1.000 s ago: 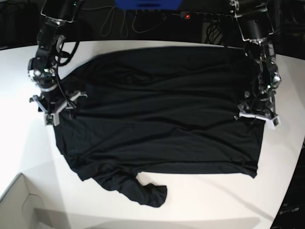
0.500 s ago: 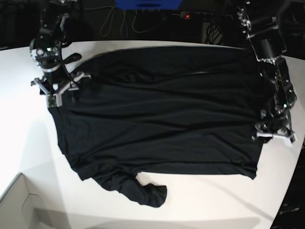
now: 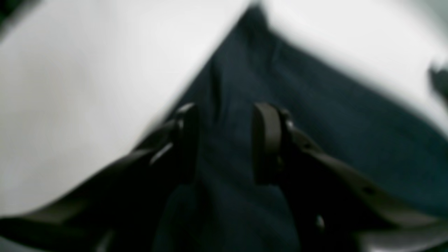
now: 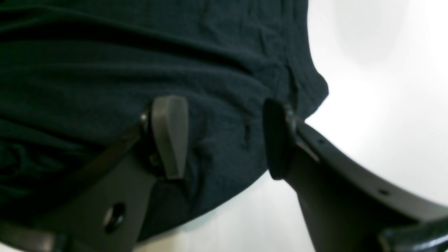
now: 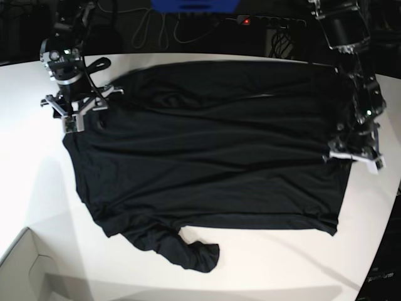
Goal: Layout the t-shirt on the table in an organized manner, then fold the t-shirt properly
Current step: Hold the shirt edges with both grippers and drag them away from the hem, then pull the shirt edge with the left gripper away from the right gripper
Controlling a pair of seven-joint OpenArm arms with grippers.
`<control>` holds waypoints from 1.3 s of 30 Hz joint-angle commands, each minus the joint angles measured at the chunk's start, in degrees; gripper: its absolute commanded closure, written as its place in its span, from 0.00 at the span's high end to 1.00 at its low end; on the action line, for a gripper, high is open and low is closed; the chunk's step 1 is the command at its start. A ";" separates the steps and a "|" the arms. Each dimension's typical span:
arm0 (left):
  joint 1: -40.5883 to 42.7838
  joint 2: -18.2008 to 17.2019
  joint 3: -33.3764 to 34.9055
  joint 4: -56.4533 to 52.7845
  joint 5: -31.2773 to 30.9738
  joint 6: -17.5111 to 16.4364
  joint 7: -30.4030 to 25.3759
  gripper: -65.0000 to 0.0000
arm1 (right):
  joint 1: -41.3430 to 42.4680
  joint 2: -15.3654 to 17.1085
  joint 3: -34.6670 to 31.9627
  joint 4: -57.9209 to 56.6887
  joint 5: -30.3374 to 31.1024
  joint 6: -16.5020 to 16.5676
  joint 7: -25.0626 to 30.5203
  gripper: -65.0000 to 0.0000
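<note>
Overhead, 2 robot arms work opposite ends of a black t-shirt spread across a white table. The right gripper hangs over the shirt's edge, its 2 fingers spread wide apart with dark cloth lying between and below them and bare tabletop just off the outer finger; nothing is pinched. The left gripper sits above the garment's other end. Its wrist picture is blurred, but the fingers stand parted with a strip of fabric running up between them toward a pointed corner, white surface on either side; whether they touch the cloth cannot be told. Near the shirt's lower edge 1 sleeve lies bunched. A pale box corner shows beside the table.
</note>
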 commanded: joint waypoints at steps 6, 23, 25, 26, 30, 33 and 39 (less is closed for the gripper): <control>-0.56 -1.59 -0.25 -3.50 -0.08 -0.46 -2.63 0.37 | 2.41 0.68 -4.47 -2.84 0.60 -0.18 1.32 0.53; -10.76 -5.55 5.29 -26.44 0.19 -0.46 -16.87 0.37 | 0.83 0.59 -7.46 -4.25 0.60 -0.18 1.32 0.53; -12.16 -5.72 5.56 -28.82 0.19 -0.46 -18.37 0.37 | 0.22 0.59 -7.46 -4.16 0.60 -0.18 1.41 0.53; -13.04 -5.72 5.56 -29.87 0.19 -0.46 -18.98 0.37 | 0.13 0.59 -7.46 -4.16 0.60 -0.18 1.41 0.53; -16.03 -5.55 5.56 -32.25 0.19 -0.46 -19.69 0.37 | -0.05 0.59 -7.46 -4.33 0.60 -0.18 1.32 0.53; -18.32 -5.28 5.64 -32.77 0.19 -0.46 -19.69 0.37 | 0.39 0.68 -7.46 -4.77 0.52 -0.18 1.32 0.53; -20.25 -5.20 5.56 -31.45 -0.25 -0.46 -19.34 0.37 | 3.03 2.35 -7.02 -8.55 0.52 -0.18 1.32 0.53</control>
